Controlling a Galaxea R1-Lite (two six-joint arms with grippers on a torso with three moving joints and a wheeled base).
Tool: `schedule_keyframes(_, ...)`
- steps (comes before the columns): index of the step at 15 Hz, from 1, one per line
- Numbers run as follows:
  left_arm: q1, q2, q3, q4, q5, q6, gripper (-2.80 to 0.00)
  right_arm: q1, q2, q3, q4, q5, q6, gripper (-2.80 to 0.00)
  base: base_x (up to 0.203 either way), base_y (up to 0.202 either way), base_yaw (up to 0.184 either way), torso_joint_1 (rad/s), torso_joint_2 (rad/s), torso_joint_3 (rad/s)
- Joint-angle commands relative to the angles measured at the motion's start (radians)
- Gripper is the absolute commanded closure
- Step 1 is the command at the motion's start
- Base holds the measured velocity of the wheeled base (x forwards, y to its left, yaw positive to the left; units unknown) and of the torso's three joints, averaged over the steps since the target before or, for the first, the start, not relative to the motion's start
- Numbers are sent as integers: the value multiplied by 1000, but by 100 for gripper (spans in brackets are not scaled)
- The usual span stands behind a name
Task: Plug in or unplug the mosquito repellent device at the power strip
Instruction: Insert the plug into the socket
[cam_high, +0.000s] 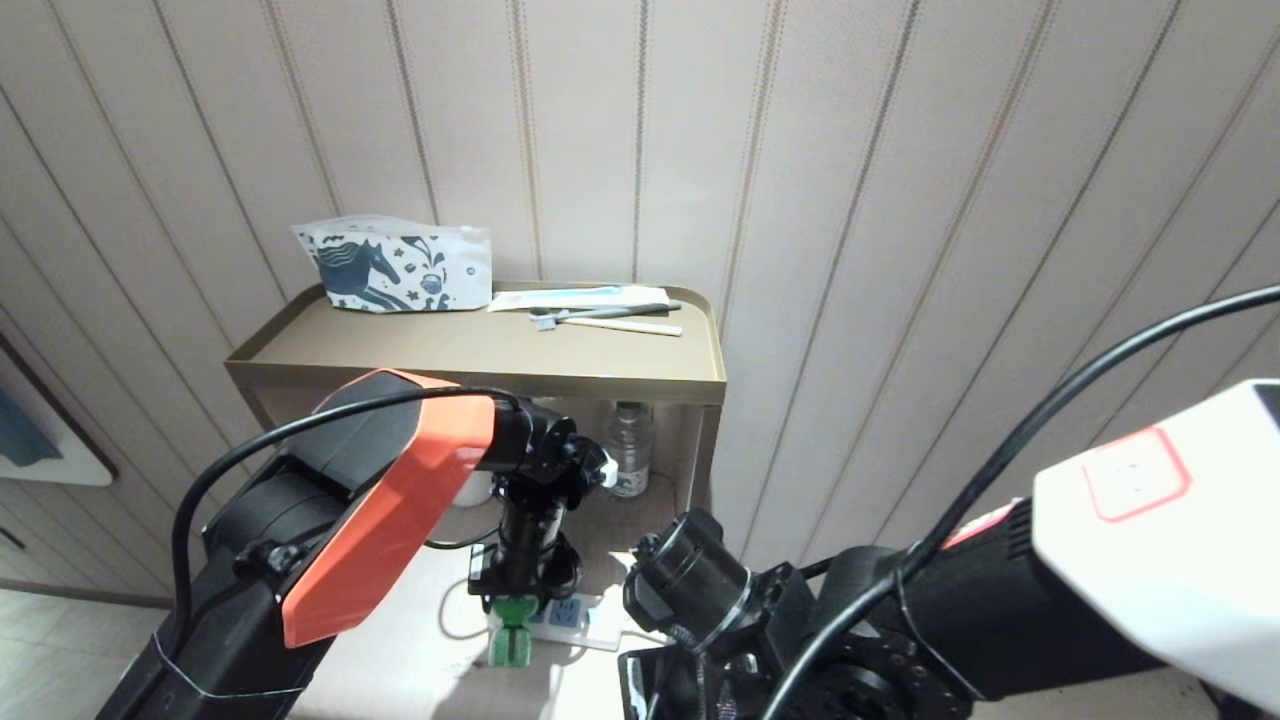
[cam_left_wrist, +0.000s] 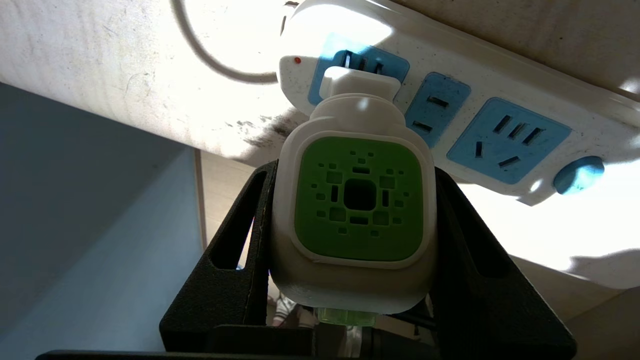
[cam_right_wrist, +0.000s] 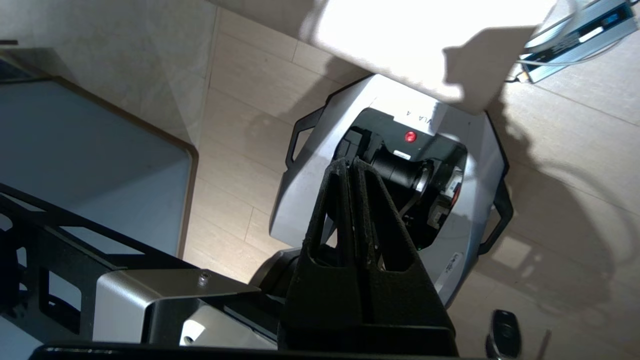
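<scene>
The mosquito repellent device (cam_left_wrist: 357, 200), a white head with a green vented face, sits between the black fingers (cam_left_wrist: 235, 250) of my left gripper (cam_left_wrist: 355, 172), which is shut on its sides. Its white plug end presses against the end socket of the power strip (cam_left_wrist: 500, 100), beside a small red light; no prongs show. A bit of the green bottle peeks out behind the head. In the head view my left gripper (cam_high: 515, 590) points down at the device (cam_high: 512, 640) on the power strip (cam_high: 575, 615). My right gripper (cam_right_wrist: 350, 162) hangs shut and empty over the robot's base.
A brown shelf unit (cam_high: 480, 375) stands against the panelled wall, with a printed pouch (cam_high: 395, 265) and toothbrushes (cam_high: 610, 318) on top. A clear water bottle (cam_high: 628, 450) stands in the shelf opening. A small black fob (cam_right_wrist: 502, 327) lies on the floor.
</scene>
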Motion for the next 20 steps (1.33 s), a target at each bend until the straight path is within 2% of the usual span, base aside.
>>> schedule_keyframes(1,3,4,0,6,1,-4,0,23,92,-38,-7,0,9,0,0,0,0,0,0,0)
schedule_keyframes(5,3,6,0,5,1,-4,0,39,204,-149,-20,-10,95,0,0,0,0,0,0,0)
schedule_keyframes(9,7,6,0,6,2,-4,0,39,250,-162,-27,-94,128,0,0,0,0,0,0,0)
schedule_keyframes(13,9,4,0,9,2,-4,0,29,255,-169,-29,-127,188,0,0,0,0,0,0,0)
schedule_keyframes(17,9,4,0,11,1,-5,0,20,333,-253,-24,-237,236,0,0,0,0,0,0,0)
schedule_keyframes(20,12,3,0,11,1,-6,0,1,395,-300,-20,-311,241,0,0,0,0,0,0,0)
